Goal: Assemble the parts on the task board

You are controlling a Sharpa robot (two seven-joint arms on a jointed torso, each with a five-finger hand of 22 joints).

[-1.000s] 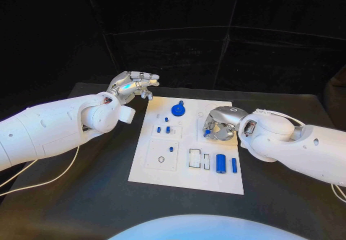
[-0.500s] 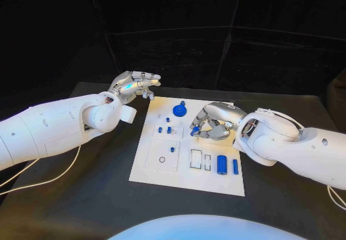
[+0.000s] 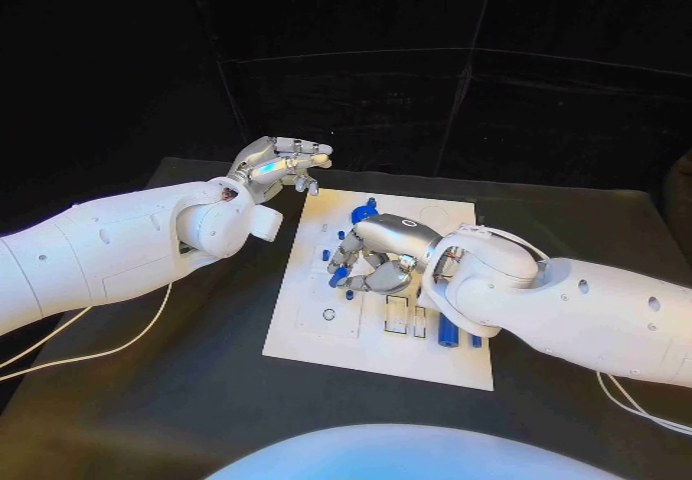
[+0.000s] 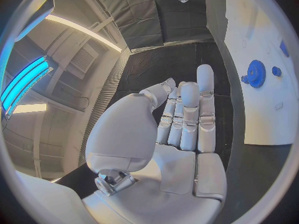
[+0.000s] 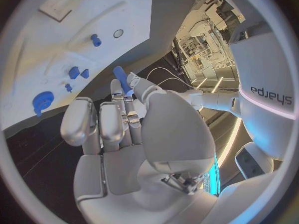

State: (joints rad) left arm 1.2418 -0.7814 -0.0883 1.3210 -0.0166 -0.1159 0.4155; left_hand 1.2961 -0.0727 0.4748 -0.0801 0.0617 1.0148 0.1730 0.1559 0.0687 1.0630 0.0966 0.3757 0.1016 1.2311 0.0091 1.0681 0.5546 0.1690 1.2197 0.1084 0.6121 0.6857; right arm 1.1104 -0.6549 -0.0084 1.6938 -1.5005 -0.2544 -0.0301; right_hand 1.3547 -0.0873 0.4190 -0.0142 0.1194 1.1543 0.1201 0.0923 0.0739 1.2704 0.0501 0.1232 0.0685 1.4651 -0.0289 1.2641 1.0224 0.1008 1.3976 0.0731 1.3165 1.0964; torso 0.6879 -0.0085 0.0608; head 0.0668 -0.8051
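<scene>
The white task board (image 3: 378,352) lies mid-table. My right hand (image 3: 372,262) hovers over its left-middle area and pinches a blue peg (image 5: 121,78) between thumb and fingers; the peg's tip (image 3: 340,276) peeks out below the fingers. A blue gear (image 3: 361,213) stands near the board's far edge, also seen as the gear (image 4: 256,73) and the gear (image 5: 42,102). Small blue pegs (image 5: 78,72) and another peg (image 5: 95,40) stand in the board near a round hole (image 5: 118,33). My left hand (image 3: 289,160) is raised off the board's far left corner, fingers partly curled, holding nothing.
Two blue cylinders (image 3: 449,332) lie on the board's right side, partly hidden under my right forearm (image 3: 562,310). Rectangular slots (image 3: 398,318) sit beside them. A white cable (image 3: 87,350) trails on the black table at the left.
My right hand has swept left across the board with the blue peg, from the right-middle to the left-middle area. The left hand has stayed almost still.
</scene>
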